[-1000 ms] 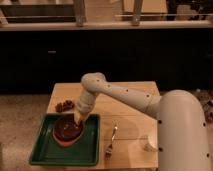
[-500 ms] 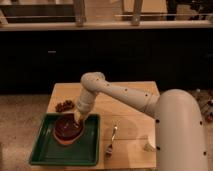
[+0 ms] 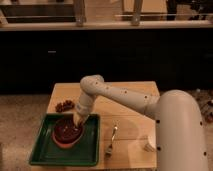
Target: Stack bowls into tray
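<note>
A dark red bowl (image 3: 67, 133) sits in the green tray (image 3: 45, 154) on the wooden table, resting on an orange-red bowl beneath it. My gripper (image 3: 78, 121) is at the end of the white arm, down at the bowl's far right rim, inside the tray.
A dark reddish cluster, like grapes (image 3: 64, 105), lies on the table behind the tray. A fork (image 3: 112, 141) lies to the right of the tray. A small white cup (image 3: 150, 145) stands near the table's front right. A dark counter runs behind the table.
The arm has held nearly still over the bowl; the gripper stays at the bowl's rim in the tray.
</note>
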You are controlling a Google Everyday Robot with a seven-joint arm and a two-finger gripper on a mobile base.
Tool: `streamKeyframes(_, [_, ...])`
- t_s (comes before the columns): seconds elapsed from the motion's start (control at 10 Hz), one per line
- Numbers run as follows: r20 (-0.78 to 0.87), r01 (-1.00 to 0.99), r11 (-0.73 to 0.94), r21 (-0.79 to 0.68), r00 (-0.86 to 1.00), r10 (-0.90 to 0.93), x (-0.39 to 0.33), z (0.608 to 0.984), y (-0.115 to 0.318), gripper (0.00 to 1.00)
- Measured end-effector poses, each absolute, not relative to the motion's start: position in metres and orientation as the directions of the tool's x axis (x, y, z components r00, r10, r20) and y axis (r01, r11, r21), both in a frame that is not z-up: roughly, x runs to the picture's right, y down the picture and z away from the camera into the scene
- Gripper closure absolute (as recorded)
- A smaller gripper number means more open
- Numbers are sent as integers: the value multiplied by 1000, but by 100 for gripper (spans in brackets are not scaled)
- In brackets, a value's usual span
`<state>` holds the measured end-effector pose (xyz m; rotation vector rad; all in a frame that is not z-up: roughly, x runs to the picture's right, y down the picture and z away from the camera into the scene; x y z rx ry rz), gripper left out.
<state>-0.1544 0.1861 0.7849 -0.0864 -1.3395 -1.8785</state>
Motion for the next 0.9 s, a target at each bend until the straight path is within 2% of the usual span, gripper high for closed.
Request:
streamKeyframes(0.4, [465,621,-124,774,-690,-555,-169,790,207,99])
streamKeyframes(0.6, [454,614,-134,778,-697,-556,-175,791,214,84])
streamKeyframes(0.9, [432,598,-150,787,-708,-558,-184,790,220,51])
